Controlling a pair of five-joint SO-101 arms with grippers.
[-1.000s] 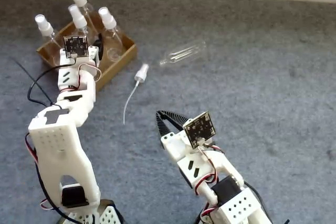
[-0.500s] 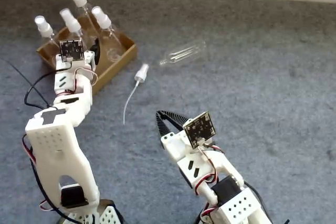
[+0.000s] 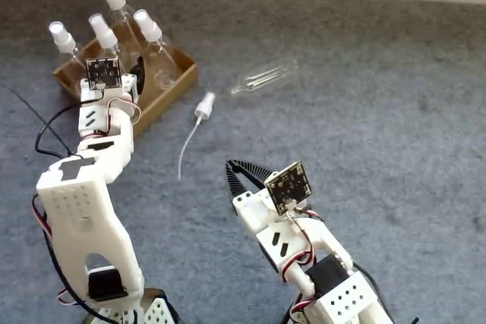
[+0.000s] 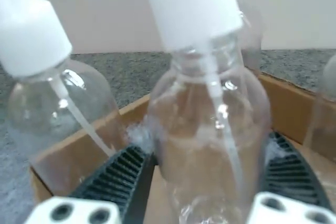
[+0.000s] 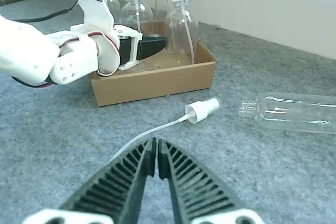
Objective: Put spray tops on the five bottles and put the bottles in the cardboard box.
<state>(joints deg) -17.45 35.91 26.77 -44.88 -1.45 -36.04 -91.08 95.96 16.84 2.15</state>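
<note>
Grey carpet [image 3: 395,149]: wide bare stretch on right arm's side. Cardboard box [image 3: 178,81] sits far left, near carpet's back edge. Left gripper [image 4: 206,150] is inside box, fingers clamped on capped bottle [image 4: 210,108], upright, one finger each side. Three other capped bottles [image 3: 67,47] crowd close around it. Uncapped bottle [image 3: 266,77] lies on its side, well apart from box. Spray top [image 3: 203,105] with trailing tube lies between box and that bottle. Right gripper [image 5: 156,145] is pinched closed, empty, low over carpet, tips near tube's end.
</note>
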